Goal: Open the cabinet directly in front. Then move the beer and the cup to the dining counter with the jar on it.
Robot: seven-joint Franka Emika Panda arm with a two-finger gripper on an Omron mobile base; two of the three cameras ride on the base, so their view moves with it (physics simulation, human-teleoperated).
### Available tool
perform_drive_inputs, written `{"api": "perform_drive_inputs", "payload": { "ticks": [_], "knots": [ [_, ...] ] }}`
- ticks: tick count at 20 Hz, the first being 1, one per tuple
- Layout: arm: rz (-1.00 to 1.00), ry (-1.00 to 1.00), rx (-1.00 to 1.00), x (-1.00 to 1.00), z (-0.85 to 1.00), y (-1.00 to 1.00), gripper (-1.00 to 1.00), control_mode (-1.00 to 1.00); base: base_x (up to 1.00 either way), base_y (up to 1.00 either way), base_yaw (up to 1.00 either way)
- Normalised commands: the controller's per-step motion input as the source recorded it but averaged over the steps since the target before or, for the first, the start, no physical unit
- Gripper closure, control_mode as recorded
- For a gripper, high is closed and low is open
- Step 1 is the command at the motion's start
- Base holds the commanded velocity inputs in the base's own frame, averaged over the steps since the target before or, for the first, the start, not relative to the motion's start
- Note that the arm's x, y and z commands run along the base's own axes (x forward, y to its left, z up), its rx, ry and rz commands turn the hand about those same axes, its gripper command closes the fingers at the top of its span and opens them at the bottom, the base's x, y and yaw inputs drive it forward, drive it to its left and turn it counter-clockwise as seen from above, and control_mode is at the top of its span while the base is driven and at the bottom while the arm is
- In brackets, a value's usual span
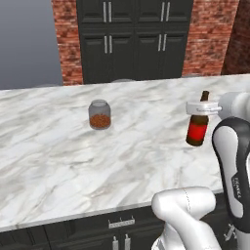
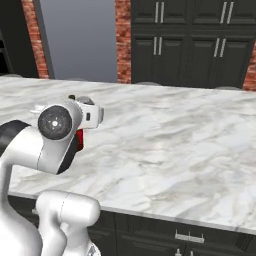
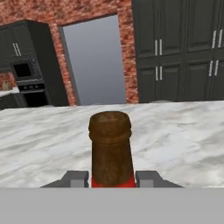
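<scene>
The beer [image 1: 197, 129], a dark brown bottle with a red label, stands upright at the right of the dining counter [image 1: 122, 156]. My gripper [image 1: 197, 108] is shut on it at the base of its neck. In the hand view the bottle's neck [image 3: 110, 148] rises between my two fingers [image 3: 76, 178]. I cannot tell whether its base touches the marble or hangs just above it. The jar [image 1: 99, 115], clear glass with reddish-brown contents, sits on the same slab to the left of the bottle. A sliver of the red label [image 2: 80, 137] shows behind my arm. The cabinet and the cup are out of view.
Tall black floor-standing cabinets [image 1: 134, 39] and red brick wall [image 1: 210, 34] stand behind the counter. A grey doorway [image 3: 94, 65] opens to their left, with a black oven unit [image 3: 26, 70] further left. Black base cabinets with small silver handles [image 1: 121, 223] run under the counter's near edge.
</scene>
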Motion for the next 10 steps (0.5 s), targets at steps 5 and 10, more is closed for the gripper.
{"api": "perform_drive_inputs", "payload": {
  "ticks": [5, 10],
  "knots": [
    [0.06, -0.01, -0.01, 0.16, -0.14, 0.0, 1.0, -1.0, 0.0, 0.0, 0.0],
    [0.14, -0.05, 0.0, 0.97, -0.34, 0.04, 1.0, -1.0, 0.0, 0.0, 0.0]
  ]
}}
